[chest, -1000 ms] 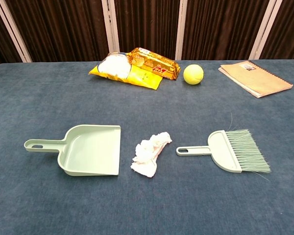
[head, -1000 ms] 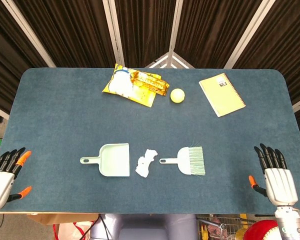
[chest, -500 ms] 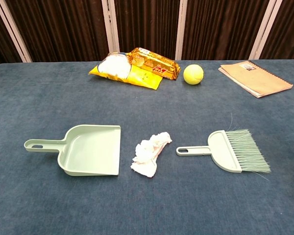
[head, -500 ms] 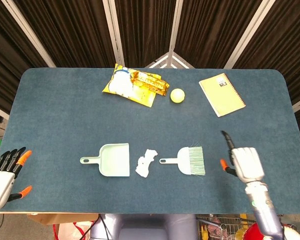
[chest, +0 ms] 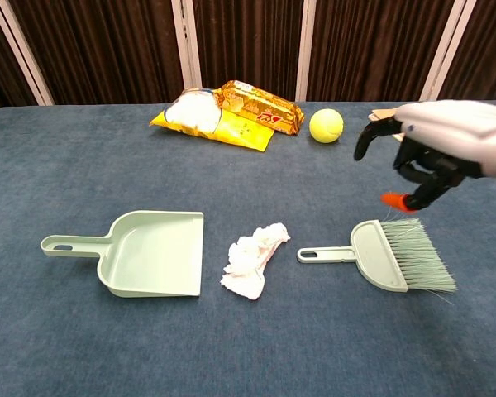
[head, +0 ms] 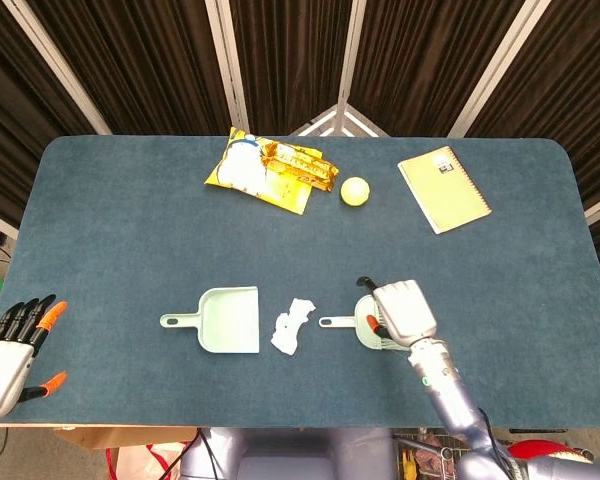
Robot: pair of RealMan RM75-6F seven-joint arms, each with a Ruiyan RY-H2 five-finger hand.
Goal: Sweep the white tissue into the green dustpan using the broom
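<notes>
The green dustpan [head: 230, 320] [chest: 153, 252] lies left of centre, its handle pointing left and its mouth facing right. Just right of that mouth sits the crumpled white tissue [head: 292, 325] [chest: 252, 258]. The green broom [chest: 388, 256] lies right of the tissue, handle [head: 335, 322] toward it. My right hand [head: 400, 312] [chest: 434, 149] hovers above the brush head, fingers apart and holding nothing; in the head view it covers most of the bristles. At the table's near left corner my left hand [head: 5, 350] stays with fingers stretched out, empty.
Yellow snack bags [head: 270, 168] [chest: 231, 112], a yellow ball [head: 354, 191] [chest: 326, 125] and a yellow notebook [head: 443, 189] lie along the far side of the blue table [head: 110, 240]. The right hand hides most of the notebook in the chest view.
My right hand has swung in from the table's near right edge to above the broom's brush head. Left hand, dustpan, tissue and broom have stayed put.
</notes>
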